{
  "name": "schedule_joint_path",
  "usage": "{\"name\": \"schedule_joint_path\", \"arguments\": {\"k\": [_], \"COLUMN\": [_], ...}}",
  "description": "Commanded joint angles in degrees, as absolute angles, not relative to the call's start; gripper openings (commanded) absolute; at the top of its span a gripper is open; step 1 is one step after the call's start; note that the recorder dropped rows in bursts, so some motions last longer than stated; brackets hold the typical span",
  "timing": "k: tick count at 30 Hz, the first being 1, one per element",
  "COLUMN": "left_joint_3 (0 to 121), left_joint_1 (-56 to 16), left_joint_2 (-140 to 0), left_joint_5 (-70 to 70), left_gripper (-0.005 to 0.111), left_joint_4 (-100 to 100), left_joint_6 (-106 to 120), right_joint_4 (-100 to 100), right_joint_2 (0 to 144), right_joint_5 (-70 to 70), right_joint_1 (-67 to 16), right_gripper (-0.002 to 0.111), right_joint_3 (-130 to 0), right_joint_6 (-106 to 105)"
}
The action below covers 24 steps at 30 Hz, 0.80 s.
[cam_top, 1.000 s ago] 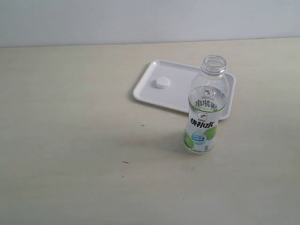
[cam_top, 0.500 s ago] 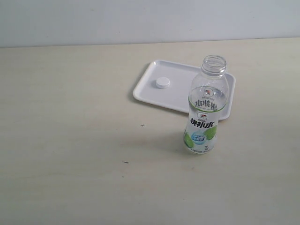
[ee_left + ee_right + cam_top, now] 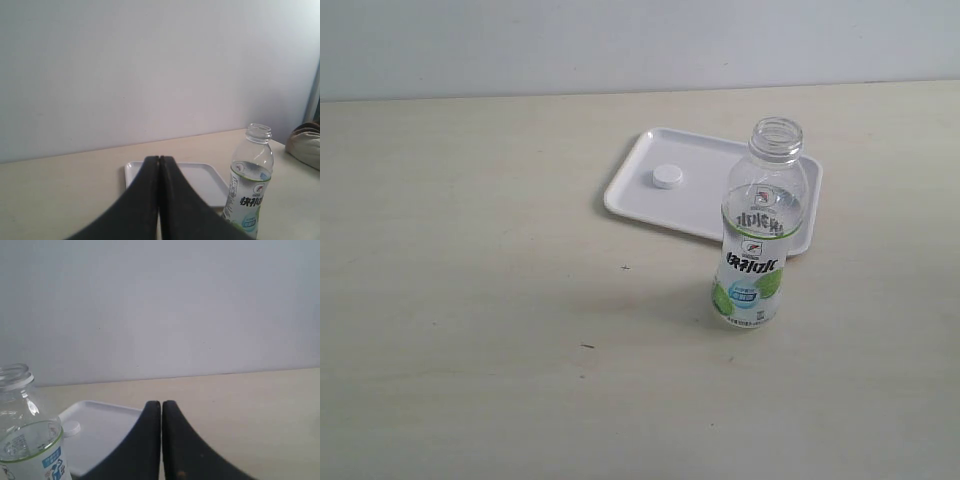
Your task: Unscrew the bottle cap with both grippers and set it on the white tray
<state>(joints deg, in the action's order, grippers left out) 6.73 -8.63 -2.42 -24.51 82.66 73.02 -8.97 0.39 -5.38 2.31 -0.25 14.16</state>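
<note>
Cap [image 3: 667, 177] off, lying on tray [image 3: 710, 195]; bottle [image 3: 755, 250] open-necked, upright on surface [image 3: 470, 300]. Left tool [image 3: 159, 159], right tool [image 3: 161, 404] both closed, empty. Judged complete.

Bright even light, faint shadows, wrist views soft

The white tray [image 3: 695, 200] looked like smooth white plastic, with a soft sheen along its low rim. On it, the bottle cap [image 3: 667, 177] was white plastic too, a little duller than the tray. At the tray's near edge, the bottle [image 3: 757, 265] was clear, glossy plastic with bright glints at its shoulder, wrapped in a smooth printed label film. The table [image 3: 470, 300] under the tray was matt pale beige with a faint streaky grain, like laminate. Behind the tray, the wall [image 3: 620, 40] was flat and matt. The left gripper [image 3: 159, 159] and right gripper [image 3: 161, 403] were smooth matt black; whether plastic or rubber was unclear.
</note>
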Motion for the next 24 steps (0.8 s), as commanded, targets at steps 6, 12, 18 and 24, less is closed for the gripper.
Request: {"name": "schedule_joint_path", "arguments": {"k": [6, 12, 18, 24], "left_joint_3": [6.72, 6.72, 6.72, 6.72], "left_joint_1": [-8.53, -8.53, -8.53, -8.53], "left_joint_2": [-2.14, -2.14, -2.14, -2.04], "left_joint_5": [-24.84, -24.84, -24.84, -23.3], "left_gripper": [0.0, 0.0, 0.0, 0.0], "left_joint_4": [82.88, 82.88, 82.88, 82.52], "left_joint_6": [73.28, 73.28, 73.28, 76.12], "right_joint_4": [-8.93, -8.93, -8.93, -8.82], "right_joint_2": [0.0, 0.0, 0.0, 0.0], "right_joint_5": [-5.66, -5.65, -5.65, -5.65], "right_joint_1": [2.67, 2.67, 2.67, 2.67], "right_gripper": [0.002, 0.002, 0.002, 0.002], "right_joint_3": [0.0, 0.0, 0.0, 0.0], "right_joint_6": [13.73, 13.6, 13.6, 13.6]}}
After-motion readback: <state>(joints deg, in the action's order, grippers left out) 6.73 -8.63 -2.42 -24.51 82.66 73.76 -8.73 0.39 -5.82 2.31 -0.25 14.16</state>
